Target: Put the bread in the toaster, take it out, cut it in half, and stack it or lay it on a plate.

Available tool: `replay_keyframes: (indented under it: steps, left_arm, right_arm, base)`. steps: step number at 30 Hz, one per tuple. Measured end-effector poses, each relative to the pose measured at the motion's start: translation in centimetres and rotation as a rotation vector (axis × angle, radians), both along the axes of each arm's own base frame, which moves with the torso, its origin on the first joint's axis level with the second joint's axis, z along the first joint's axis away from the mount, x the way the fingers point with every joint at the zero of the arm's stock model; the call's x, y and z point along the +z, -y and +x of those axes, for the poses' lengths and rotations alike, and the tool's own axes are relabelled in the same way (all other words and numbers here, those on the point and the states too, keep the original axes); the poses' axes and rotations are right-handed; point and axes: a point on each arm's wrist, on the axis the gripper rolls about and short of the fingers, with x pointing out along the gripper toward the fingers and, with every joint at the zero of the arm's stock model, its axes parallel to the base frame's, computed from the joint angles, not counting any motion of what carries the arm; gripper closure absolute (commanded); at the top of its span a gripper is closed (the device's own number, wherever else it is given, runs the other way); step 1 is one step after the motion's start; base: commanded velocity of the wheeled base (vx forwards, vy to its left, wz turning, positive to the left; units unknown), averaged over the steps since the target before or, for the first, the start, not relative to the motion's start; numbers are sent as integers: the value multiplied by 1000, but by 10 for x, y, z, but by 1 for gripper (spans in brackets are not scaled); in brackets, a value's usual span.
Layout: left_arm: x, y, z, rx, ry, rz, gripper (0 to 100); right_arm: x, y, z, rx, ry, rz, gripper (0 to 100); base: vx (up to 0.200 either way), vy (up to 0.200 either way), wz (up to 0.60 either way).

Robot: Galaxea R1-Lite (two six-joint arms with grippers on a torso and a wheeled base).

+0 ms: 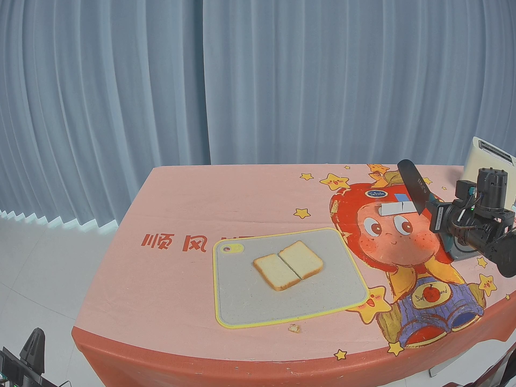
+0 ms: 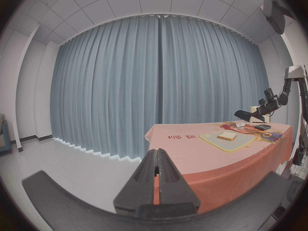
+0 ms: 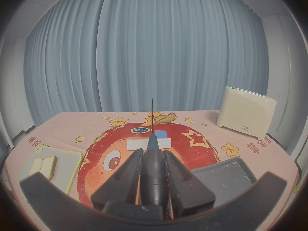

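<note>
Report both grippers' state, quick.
Left gripper: shut, holding nothing.
Right gripper: shut on the knife.

Table (image 1: pixel 177 210): board (image 1: pixel 328 291), toaster (image 3: pixel 247 111), tray (image 3: pixel 224 180).

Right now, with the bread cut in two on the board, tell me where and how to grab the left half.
Come down from above with the left claw, likely best, since the right claw holds the knife. The left half lies flat on the cutting board, its cut side against the other half, so pinch across its two free crust ends, closing along the cut line.
</note>
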Motion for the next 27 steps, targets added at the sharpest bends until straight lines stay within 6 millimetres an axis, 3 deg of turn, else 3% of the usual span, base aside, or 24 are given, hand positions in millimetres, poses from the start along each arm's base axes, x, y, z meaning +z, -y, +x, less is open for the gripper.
replay_keyframes:
  steps: [27]
  left_arm:
    - [0, 0, 0, 0, 0, 0, 100]
  right_arm:
    - [3, 2, 3, 57, -6, 43, 100]
  base:
    - [0, 0, 0]
